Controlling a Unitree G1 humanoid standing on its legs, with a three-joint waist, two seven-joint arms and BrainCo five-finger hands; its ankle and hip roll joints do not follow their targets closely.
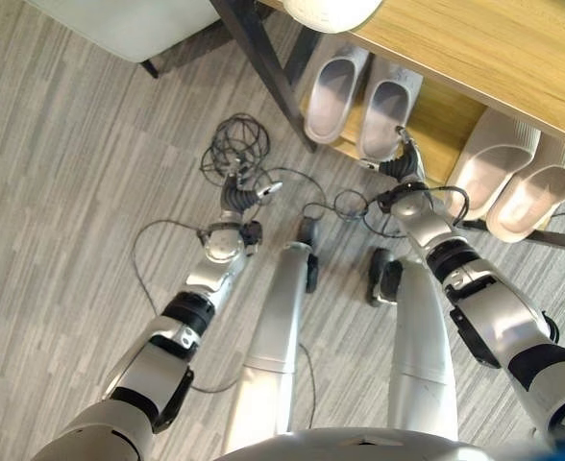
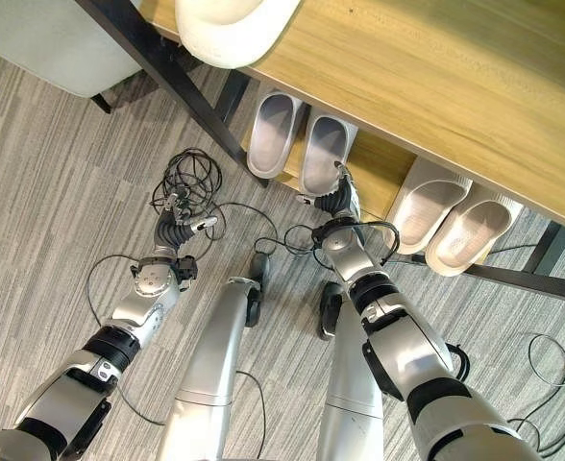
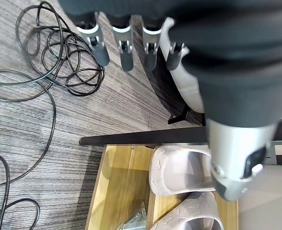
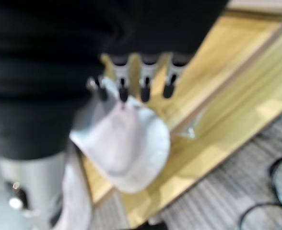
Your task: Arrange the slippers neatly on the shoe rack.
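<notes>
Two pairs of slippers sit on the lower shelf point(image 1: 446, 120) of the wooden rack — a grey pair point(image 1: 359, 94) to my left, toes pointing inward under the top board point(image 1: 513, 53), and a beige pair point(image 1: 518, 182) to my right, lying side by side. One more pale slipper point(image 2: 227, 27) rests on the top board, its edge hanging over the front.

My right hand point(image 1: 401, 161) is reaching to the heel of the right-hand grey slipper point(image 1: 386, 117). From the wrist camera I see its fingers point(image 4: 146, 86) fairly straight and spread a little, their dark tips at the slipper's rim; I cannot tell whether they truly press on it, and they are not clamped round it.

My left hand point(image 1: 242, 190) hangs over the striped floor point(image 1: 71, 192), well apart from the rack, near a coil of black cable point(image 1: 234, 144). Its fingers point(image 3: 124, 48) are loosely straight, apart from one another, holding nothing.

A dark metal leg point(image 1: 263, 67) of the rack stands between the left hand and the grey pair.
</notes>
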